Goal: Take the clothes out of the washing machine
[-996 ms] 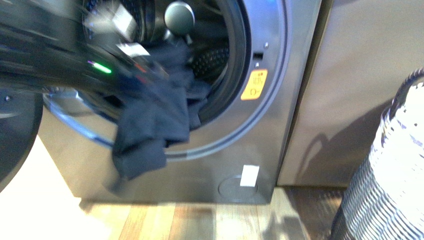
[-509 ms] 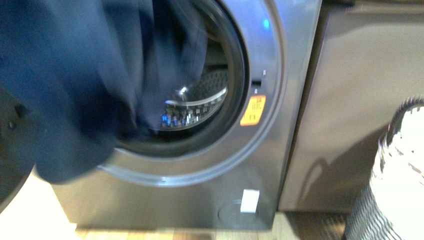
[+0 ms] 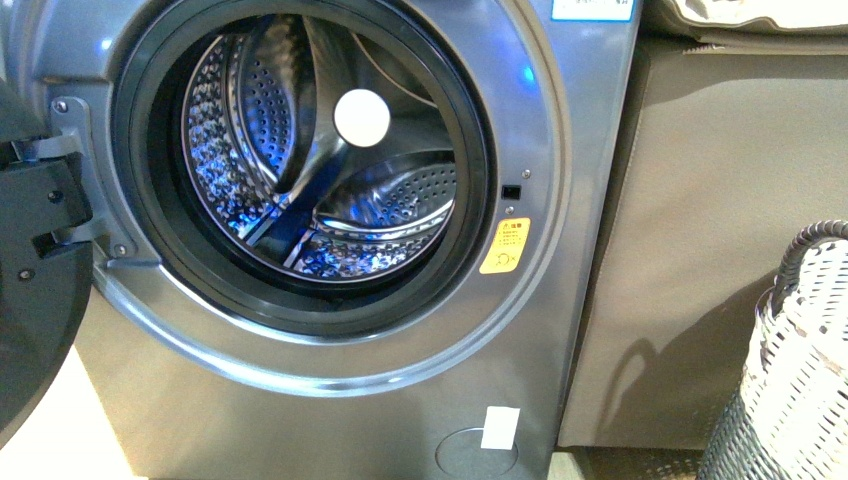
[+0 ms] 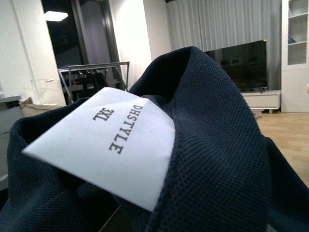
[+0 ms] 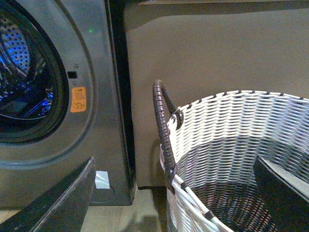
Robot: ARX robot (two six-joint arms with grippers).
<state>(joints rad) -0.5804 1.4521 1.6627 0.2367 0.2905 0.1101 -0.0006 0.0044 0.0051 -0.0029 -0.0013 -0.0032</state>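
Note:
The washing machine (image 3: 560,200) is grey, with its porthole open and the perforated drum (image 3: 300,180) lit blue and empty. It carries an orange sticker (image 3: 505,246) and a small white tag (image 3: 499,427). The clothes (image 4: 217,145), a dark navy knit garment with a white "DHSTYLE 3XL" label (image 4: 108,145), fill the left wrist view. My left gripper is shut on them, its fingers hidden under the fabric. My right gripper (image 5: 174,164) is open and empty over the near rim of a white woven basket (image 5: 231,125). Neither arm shows in the front view.
The dark porthole door (image 3: 35,300) hangs open at the left. A beige cabinet (image 3: 720,250) stands right of the machine. The basket (image 3: 800,370) with a dark handle (image 5: 161,111) stands in front of it. Behind the garment are a TV (image 4: 246,63) and a clothes rack (image 4: 91,72).
The clothes hung out of the drum mouth, swept up across the front view, and have left it. The left arm has also gone from that view. The drum now shows empty.

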